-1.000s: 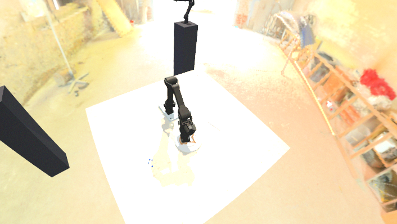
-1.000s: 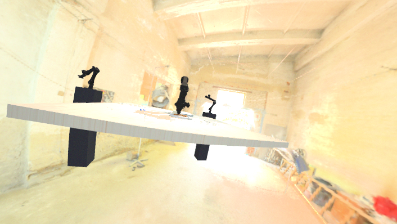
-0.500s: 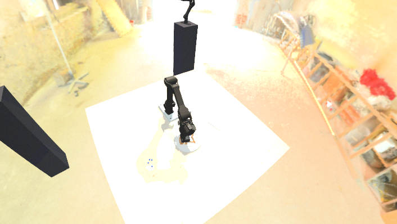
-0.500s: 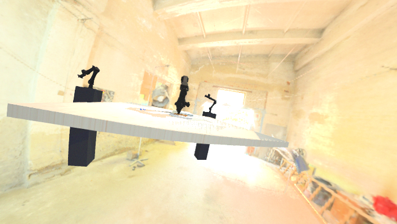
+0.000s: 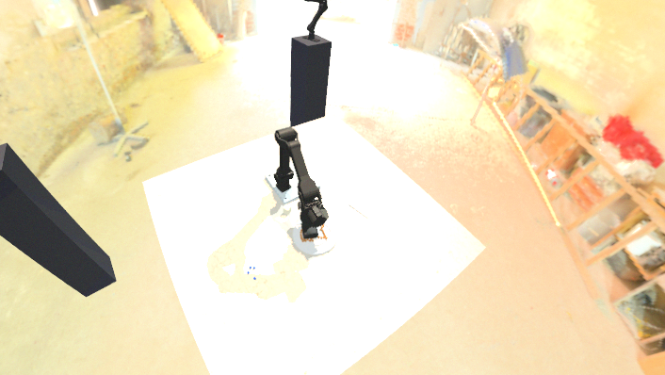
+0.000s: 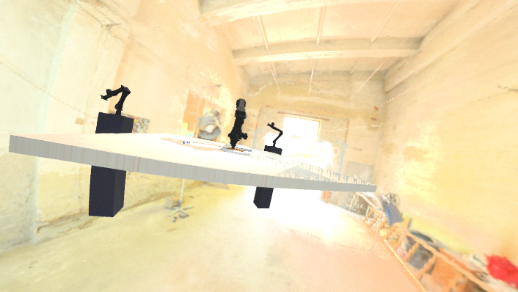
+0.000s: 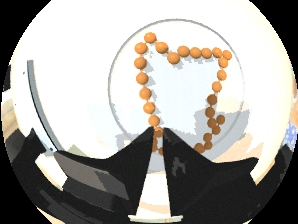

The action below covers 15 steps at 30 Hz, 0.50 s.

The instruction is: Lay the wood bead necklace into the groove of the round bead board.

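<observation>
The wood bead necklace [image 5: 325, 233] [image 6: 240, 150] [image 7: 142, 78], orange-brown beads, lies in an uneven, roughly four-sided loop over the round bead board [image 5: 326, 248] [image 6: 238, 152] [image 7: 122, 85]. In the wrist view its far corners come near the board's thin grey ring, while the sides run inside it. My gripper [image 5: 309, 236] [image 6: 233, 147] [image 7: 158, 131] points down at the board, its fingertips close together on a bead of the loop's left side. The loop's near part is partly hidden behind the fingers. Whether any beads sit in the groove cannot be told.
A small group of blue marks [image 5: 251, 270] [image 6: 186, 142] [image 7: 290, 135] is on the white table top [image 5: 377, 292] [image 6: 147, 154]. A curved grey strip [image 7: 37, 110] shows at the left in the wrist view. Dark pillars [image 5: 310, 80] [image 6: 107, 191] stand beyond the table.
</observation>
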Available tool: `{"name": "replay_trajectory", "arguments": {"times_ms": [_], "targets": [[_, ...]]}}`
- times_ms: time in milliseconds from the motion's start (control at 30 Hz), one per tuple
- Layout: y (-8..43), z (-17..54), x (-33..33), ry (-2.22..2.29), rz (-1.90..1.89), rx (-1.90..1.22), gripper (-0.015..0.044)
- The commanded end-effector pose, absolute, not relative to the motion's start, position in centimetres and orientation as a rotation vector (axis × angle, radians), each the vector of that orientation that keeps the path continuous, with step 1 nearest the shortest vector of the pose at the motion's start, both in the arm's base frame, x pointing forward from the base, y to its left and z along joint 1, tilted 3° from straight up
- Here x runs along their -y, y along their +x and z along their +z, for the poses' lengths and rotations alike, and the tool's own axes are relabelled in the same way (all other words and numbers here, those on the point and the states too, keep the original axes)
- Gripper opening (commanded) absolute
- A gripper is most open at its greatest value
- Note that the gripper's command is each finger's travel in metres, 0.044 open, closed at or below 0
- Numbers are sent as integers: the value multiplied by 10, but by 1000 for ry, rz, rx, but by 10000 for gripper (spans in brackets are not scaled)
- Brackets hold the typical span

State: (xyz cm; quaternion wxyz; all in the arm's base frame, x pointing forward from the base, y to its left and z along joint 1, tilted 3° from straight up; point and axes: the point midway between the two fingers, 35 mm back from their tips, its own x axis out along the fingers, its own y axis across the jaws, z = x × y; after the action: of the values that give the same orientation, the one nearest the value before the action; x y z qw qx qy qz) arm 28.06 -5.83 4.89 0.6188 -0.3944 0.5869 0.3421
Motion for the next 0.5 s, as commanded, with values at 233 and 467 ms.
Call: {"name": "replay_trajectory", "arguments": {"times_ms": [233,467], "targets": [[280,51,58,-907,790,-1349,0],[279,55,57,-907,797,-1348,0]]}}
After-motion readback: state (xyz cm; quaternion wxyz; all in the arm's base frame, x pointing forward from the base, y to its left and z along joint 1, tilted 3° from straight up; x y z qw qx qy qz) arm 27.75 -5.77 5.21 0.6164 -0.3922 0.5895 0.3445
